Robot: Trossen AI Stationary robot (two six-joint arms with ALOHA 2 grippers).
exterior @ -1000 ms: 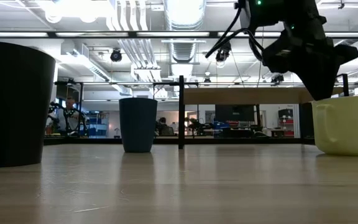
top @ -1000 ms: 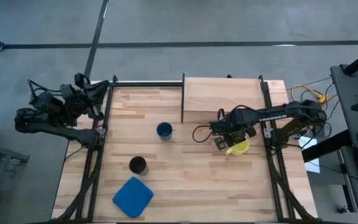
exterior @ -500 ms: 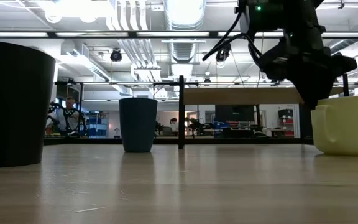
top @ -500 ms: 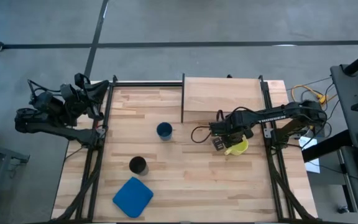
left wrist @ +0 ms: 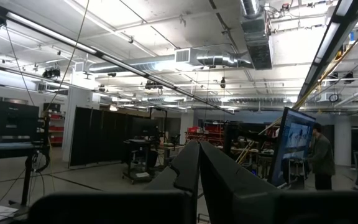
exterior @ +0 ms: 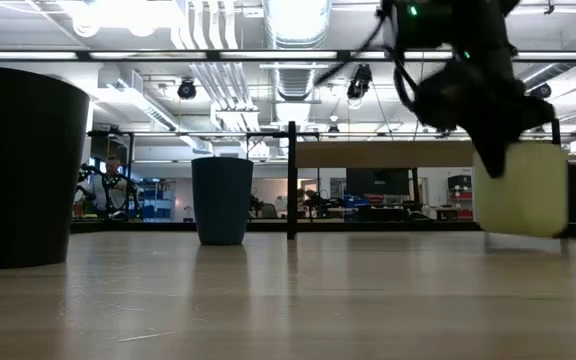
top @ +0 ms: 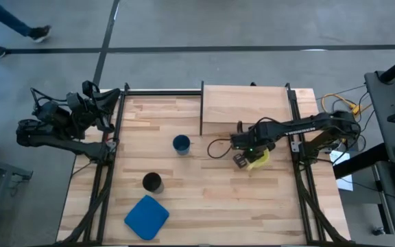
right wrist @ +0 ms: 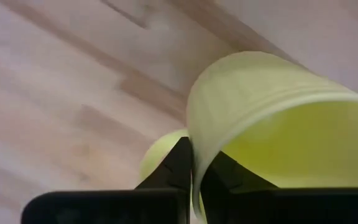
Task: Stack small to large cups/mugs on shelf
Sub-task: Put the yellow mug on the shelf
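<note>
Near the right edge of the table, just in front of the shelf, the right gripper has its jaws pinched on the rim of the yellow mug, one finger inside the wall and one outside, as the right wrist view shows. In the low view the mug hangs tilted with its base clear of the tabletop, under the dark gripper. Right arm reaches in from the right edge. Shelf sits at the far edge, right of centre, its thin dark upright edge toward the middle of the table. Dark blue cup stands upright around the table's centre, well apart from the mug; in the low view it is just left of the dark upright. Black cup stands nearer the front edge, left of centre, big at the left of the low view. Blue cloth lies flat by the front-left corner. Left gripper is parked off the far-left corner, its fingers pressed together and pointing out into the room
</note>
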